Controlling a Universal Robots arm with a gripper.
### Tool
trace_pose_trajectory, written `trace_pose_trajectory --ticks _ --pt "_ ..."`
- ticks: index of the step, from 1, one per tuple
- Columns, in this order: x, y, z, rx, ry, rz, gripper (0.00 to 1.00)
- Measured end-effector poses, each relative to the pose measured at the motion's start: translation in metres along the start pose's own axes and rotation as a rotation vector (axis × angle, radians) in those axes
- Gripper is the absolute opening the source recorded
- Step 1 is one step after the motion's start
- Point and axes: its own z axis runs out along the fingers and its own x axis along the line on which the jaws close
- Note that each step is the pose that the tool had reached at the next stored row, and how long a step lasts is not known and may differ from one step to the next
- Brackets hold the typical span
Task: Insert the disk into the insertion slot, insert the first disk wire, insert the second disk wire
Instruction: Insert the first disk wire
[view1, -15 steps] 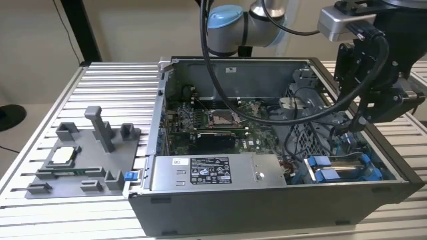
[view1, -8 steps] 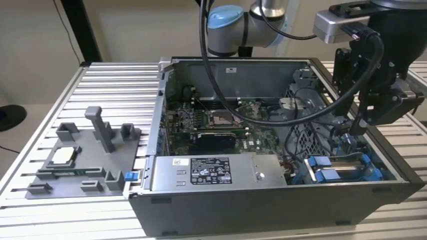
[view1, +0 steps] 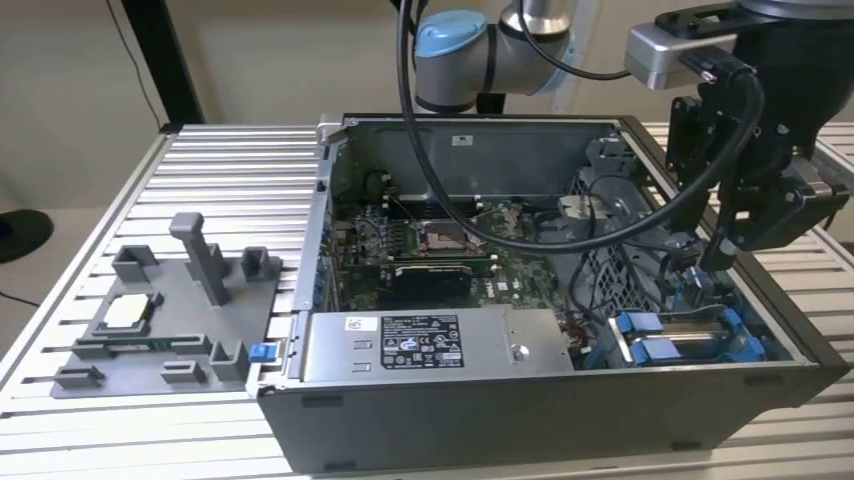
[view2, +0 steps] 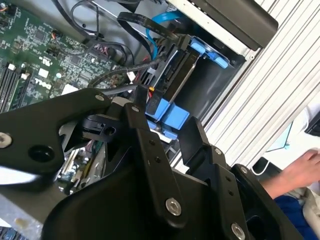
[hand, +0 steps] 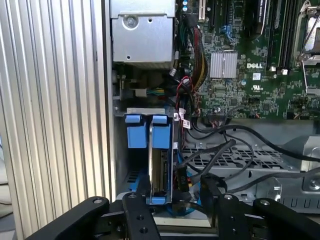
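Observation:
The disk (hand: 161, 172) stands on edge in the insertion slot (hand: 145, 111), its blue carrier tabs (hand: 138, 133) sticking out past the grey bay. In the exterior view the disk's blue frame (view1: 674, 345) lies in the case's front corner on the exterior view's right. My gripper (hand: 180, 212) hovers just over the disk's end, open, with black fingers (hand: 141, 215) on either side and touching nothing. It also shows as my gripper (view2: 175, 135) and my gripper (view1: 727, 258). Black wires (hand: 210, 150) run to a connector (hand: 181, 179) beside the disk; I cannot tell if it is plugged in.
A silver power supply box (view1: 427, 345) sits at the case's front. The motherboard (view1: 441, 235) fills the case floor. A grey fixture (view1: 160, 310) stands on the ribbed table (view1: 227, 160) at the exterior view's left. A person's hand (view2: 305, 167) rests beyond the table.

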Motion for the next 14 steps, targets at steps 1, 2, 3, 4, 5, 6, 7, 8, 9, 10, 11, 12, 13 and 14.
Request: trace_pose_trajectory --ticks 1,2,3,4,5,6,7,8,9,10,11,12,13,14 --pt "0.0000 0.0000 0.0000 0.0000 0.0000 0.000 1.00" --pt "0.0000 0.0001 0.0001 0.0001 -0.0001 0.000 1.00" --pt "-0.0001 0.0001 0.0003 0.0003 -0.0001 0.000 1.00" --pt "-0.0001 0.0002 0.0006 0.0003 -0.0001 0.000 1.00" --pt "-0.0001 0.0002 0.0008 0.0003 0.0003 0.000 1.00" --pt "-0.0001 0.0002 0.0008 0.0003 0.0008 0.000 1.00" --pt "0.0000 0.0003 0.0009 0.0003 0.0009 0.000 1.00" --pt "0.0000 0.0003 0.0010 0.0003 0.0011 0.000 1.00" --pt "0.0000 0.0003 0.0010 0.0004 0.0009 0.000 1.00" --pt "-0.0001 0.0003 0.0011 0.0004 0.0010 0.000 1.00" --pt "-0.0001 0.0003 0.0012 0.0004 0.0013 0.000 1.00" --pt "-0.0001 0.0003 0.0014 0.0004 0.0016 0.000 1.00" --pt "-0.0001 0.0003 0.0014 0.0004 0.0024 0.000 1.00" --pt "-0.0001 0.0003 0.0015 0.0004 0.0031 0.000 1.00"
